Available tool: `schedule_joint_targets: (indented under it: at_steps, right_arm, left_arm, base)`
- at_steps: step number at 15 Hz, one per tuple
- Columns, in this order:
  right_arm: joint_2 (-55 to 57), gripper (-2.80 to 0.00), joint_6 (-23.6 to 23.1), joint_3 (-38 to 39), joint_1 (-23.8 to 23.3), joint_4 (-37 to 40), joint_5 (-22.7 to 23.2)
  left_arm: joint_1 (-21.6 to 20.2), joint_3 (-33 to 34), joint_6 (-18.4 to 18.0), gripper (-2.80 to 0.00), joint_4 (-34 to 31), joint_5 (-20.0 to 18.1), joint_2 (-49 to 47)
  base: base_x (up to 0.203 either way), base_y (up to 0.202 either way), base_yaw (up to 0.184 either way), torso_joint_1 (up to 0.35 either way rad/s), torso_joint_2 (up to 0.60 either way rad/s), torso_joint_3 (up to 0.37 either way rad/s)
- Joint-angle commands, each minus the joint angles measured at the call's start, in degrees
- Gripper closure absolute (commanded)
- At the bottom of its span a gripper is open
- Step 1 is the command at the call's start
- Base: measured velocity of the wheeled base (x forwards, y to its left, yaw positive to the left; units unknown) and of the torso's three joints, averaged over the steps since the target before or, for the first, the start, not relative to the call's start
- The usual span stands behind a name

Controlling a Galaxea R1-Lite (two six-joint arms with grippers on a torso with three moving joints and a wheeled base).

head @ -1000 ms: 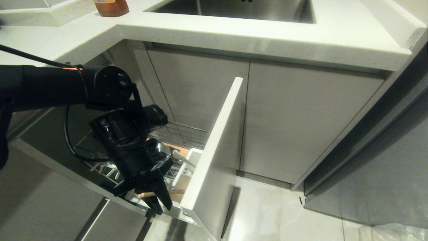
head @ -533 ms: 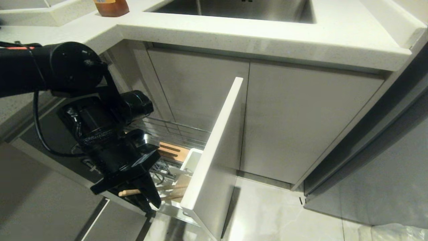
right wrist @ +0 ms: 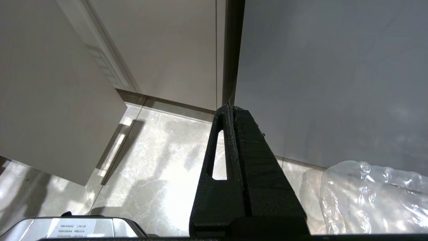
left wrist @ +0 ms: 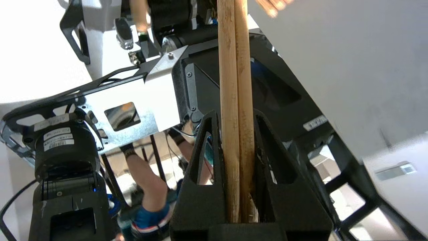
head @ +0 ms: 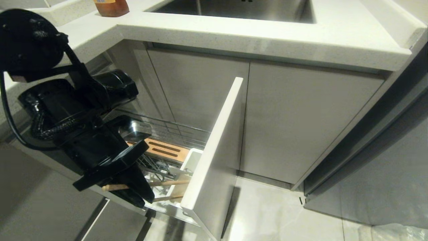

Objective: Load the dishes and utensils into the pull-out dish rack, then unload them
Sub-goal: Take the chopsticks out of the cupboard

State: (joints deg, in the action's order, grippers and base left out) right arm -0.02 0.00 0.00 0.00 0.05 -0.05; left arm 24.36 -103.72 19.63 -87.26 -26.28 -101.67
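Left pincer (head: 133, 192) clenched on chopsticks (head: 160, 183), now lifted higher above pull-out dish rack (head: 214, 140) than a second ago, indicating unloading; right pincer (right wrist: 234, 110) shut, idle well above floor.

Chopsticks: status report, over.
Left gripper shut on chopsticks, above the pull-out dish rack. Right gripper shut, empty, parked well above the floor. Nothing blocking.

Glossy black arm (head: 67, 110); looped black cable (head: 8, 124); slotted end effector (left wrist: 234, 157)
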Motion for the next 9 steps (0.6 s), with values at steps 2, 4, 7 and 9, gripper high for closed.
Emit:
schedule_joint_targets:
  at_steps: [2,4,7,9]
  right_arm:
    - [0.0,0.0,0.0,0.0,0.0,0.0,0.0]
    - [0.0,0.0,0.0,0.0,0.0,0.0,0.0]
    - [0.0,0.0,0.0,0.0,0.0,0.0,0.0]
    - [0.0,0.0,0.0,0.0,0.0,0.0,0.0]
  left_arm:
    - [1.0,-1.2,0.1,0.0,-0.4,0.9,2.6]
    - [1.0,-2.0,0.1,0.0,-0.4,1.1,3.3]
    - [1.0,-2.4,0.1,0.0,-0.4,2.0,4.8]
    - [1.0,-3.3,0.1,0.0,-0.4,3.2,6.6]
  base:
    - [0.0,0.0,0.0,0.0,0.0,0.0]
    - [0.0,0.0,0.0,0.0,0.0,0.0]
    - [0.0,0.0,0.0,0.0,0.0,0.0]
    - [0.0,0.0,0.0,0.0,0.0,0.0]
